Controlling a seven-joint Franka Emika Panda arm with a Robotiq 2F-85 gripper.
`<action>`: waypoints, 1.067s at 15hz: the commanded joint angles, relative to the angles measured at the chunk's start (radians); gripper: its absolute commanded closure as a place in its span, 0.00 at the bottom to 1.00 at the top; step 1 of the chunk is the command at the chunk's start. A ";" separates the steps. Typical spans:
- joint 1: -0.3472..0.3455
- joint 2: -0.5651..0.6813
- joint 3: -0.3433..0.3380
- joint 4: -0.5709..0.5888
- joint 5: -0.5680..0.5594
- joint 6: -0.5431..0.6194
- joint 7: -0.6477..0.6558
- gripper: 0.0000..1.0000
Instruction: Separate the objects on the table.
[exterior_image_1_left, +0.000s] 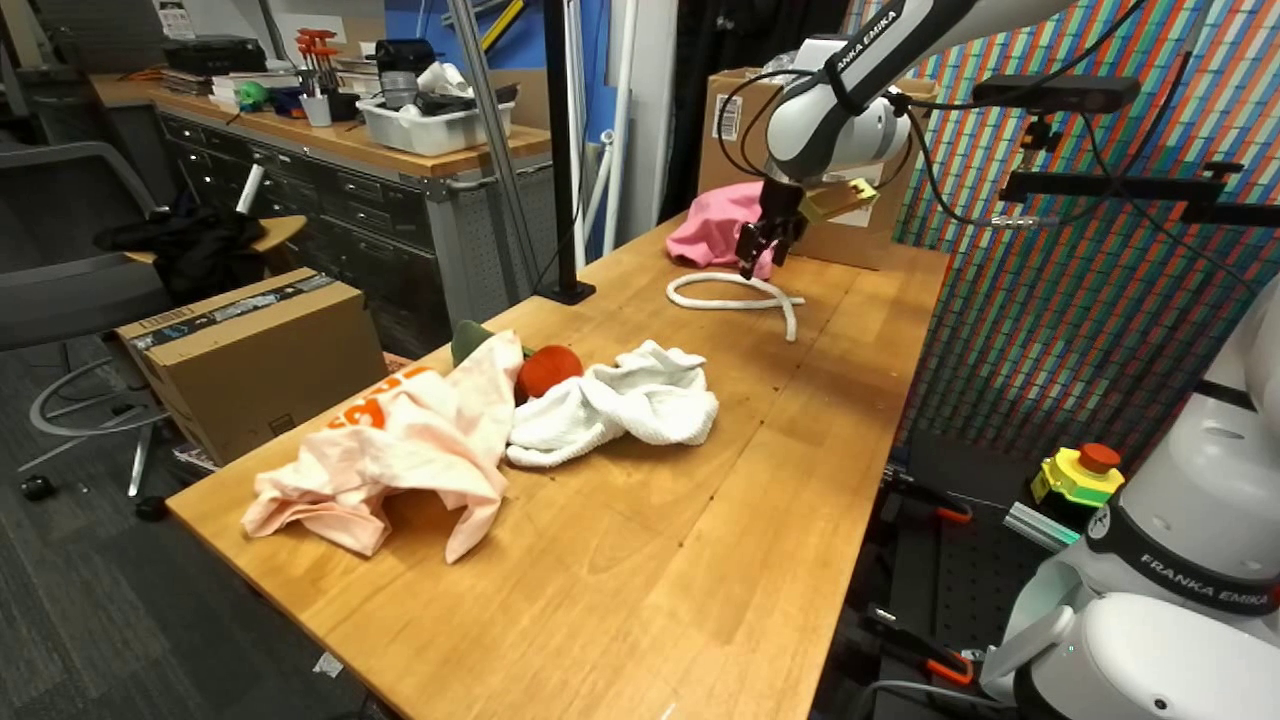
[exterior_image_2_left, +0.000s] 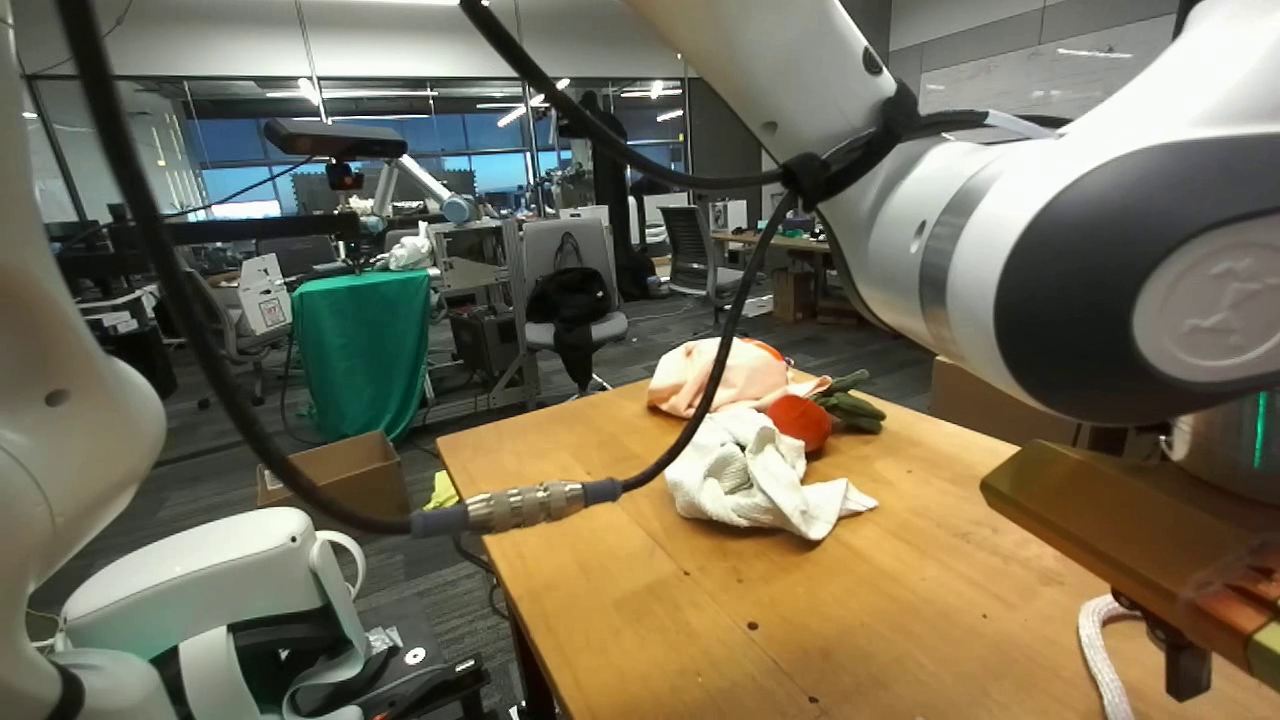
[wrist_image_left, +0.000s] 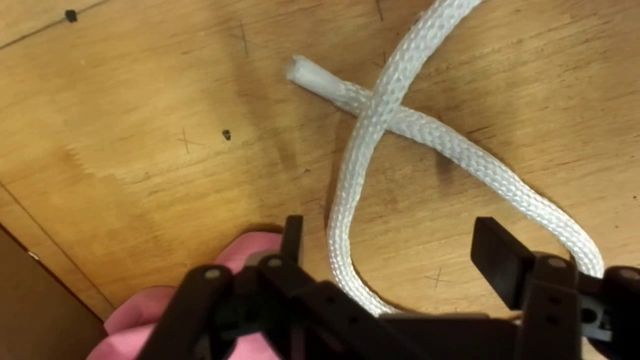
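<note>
The tool (wrist_image_left: 392, 245) is seen just over the white rope (wrist_image_left: 350, 185) with its jaws spread well apart, and nothing is seen to be held. In the wrist view, one side of the rope's loop is seen between the jaws. The pink cloth (exterior_image_1_left: 715, 225) is seen just beside the rope; whether it is touched by the tool cannot be told. Near the other end of the worktop (exterior_image_1_left: 620, 560), the peach cloth (exterior_image_1_left: 410, 450), the red-and-green toy (exterior_image_1_left: 550, 372) and the white cloth (exterior_image_1_left: 635, 405) are bunched up together.

The rope seems to be the thing being worked on. If its place is good, the tool should be lifted straight up, so that the loop is not hooked and the pink cloth is not dragged. After that, perhaps, the white cloth should be pinched by a high fold and pulled gently away, so the toy is not rolled along.
</note>
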 joint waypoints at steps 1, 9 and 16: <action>0.011 -0.018 0.017 -0.001 -0.030 0.025 0.017 0.00; 0.084 -0.078 0.192 -0.009 0.082 -0.024 -0.165 0.00; 0.140 -0.079 0.292 0.052 0.218 -0.196 -0.423 0.00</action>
